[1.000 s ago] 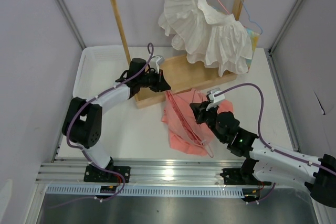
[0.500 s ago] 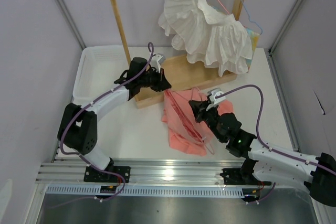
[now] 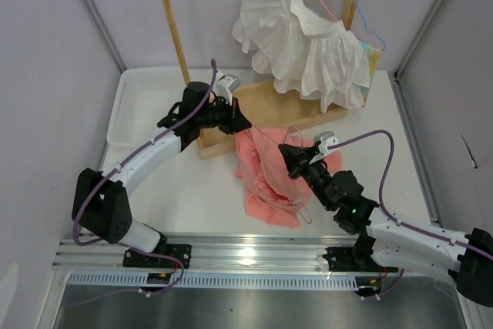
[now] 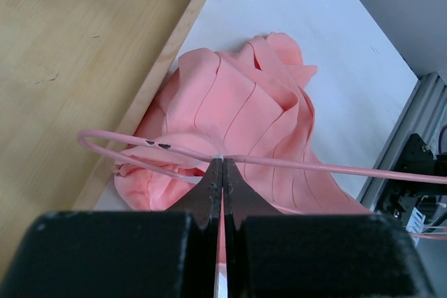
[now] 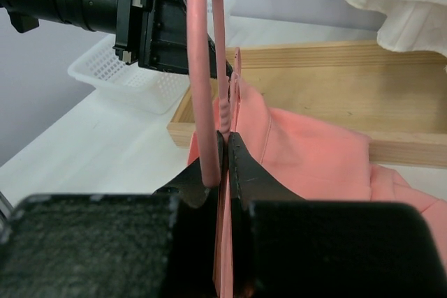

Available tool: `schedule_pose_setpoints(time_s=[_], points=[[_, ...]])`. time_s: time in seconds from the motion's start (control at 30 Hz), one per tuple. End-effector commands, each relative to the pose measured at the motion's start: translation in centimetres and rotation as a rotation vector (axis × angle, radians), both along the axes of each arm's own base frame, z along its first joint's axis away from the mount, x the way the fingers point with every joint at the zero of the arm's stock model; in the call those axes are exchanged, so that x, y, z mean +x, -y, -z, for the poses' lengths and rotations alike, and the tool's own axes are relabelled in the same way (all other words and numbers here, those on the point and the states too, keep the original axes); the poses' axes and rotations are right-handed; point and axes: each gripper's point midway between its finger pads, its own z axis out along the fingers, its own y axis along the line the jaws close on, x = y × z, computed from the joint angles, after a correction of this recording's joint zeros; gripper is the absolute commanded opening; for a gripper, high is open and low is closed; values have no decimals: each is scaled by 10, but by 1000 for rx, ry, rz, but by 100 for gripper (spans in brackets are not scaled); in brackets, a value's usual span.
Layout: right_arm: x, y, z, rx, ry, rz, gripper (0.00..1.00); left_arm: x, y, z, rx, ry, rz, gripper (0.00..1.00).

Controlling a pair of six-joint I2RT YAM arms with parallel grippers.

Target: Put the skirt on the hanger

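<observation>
white table (image 3: pixel 192 198) fills the middle of the top view, with a wood rack (image 3: pixel 173 28) at the back. our skirt (image 3: pixel 266 182) lies in a heap in the middle of the frame, touching the rack's base. it is not on the hanger (image 4: pixel 328 166) yet. the hanger is a thin pink wire that sits over the skirt. our left gripper (image 3: pixel 241 122), at the upper left of the skirt, is pinched tight on the wire. our right gripper (image 3: pixel 285 149), at the upper right of the skirt, is pinched tight too, with the wire at its tips. we cannot tell if some cloth is caught in there as well.

we think the skirt is light and very soft. it will flop, fold and slide. a pinch in the middle would only lift a lump. the top band looks like the best place to hold, but we cannot see it in the heap. the hanger is light and thin, so it may bend, twist or slip. holding it near the twisted neck seems best to us.
</observation>
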Motion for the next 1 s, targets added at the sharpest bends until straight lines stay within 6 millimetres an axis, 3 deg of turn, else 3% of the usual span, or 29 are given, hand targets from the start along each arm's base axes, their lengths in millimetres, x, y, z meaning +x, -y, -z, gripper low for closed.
schedule_pose_setpoints(time_s=[0.0,0.13,0.33,0.43,0.6,0.8,0.83,0.9,0.93,0.97], points=[[-4,8,-45,139,92,4,0,-14,5,-52,-71,63,36,0],[-3,-1,-48,116,92,-20,0,-19,6,-72,-72,112,33,1],[-16,7,-71,126,99,-60,0,-12,-9,-73,-21,160,-52,11],[-26,16,-86,156,121,-79,0,-17,-15,-97,-45,258,-67,31],[-36,15,-101,151,141,-134,0,-30,-22,-131,-65,370,-47,37],[-46,15,-123,150,164,-182,0,-59,-10,-167,-92,500,161,43],[-47,14,-125,149,165,-186,0,-61,-6,-183,-108,531,194,43],[-49,14,-131,142,166,-201,0,-72,2,-183,-99,541,285,44],[-50,14,-132,142,163,-206,0,-76,7,-197,-94,593,331,44],[-51,13,-132,135,156,-213,0,-84,14,-197,-83,600,377,45]])
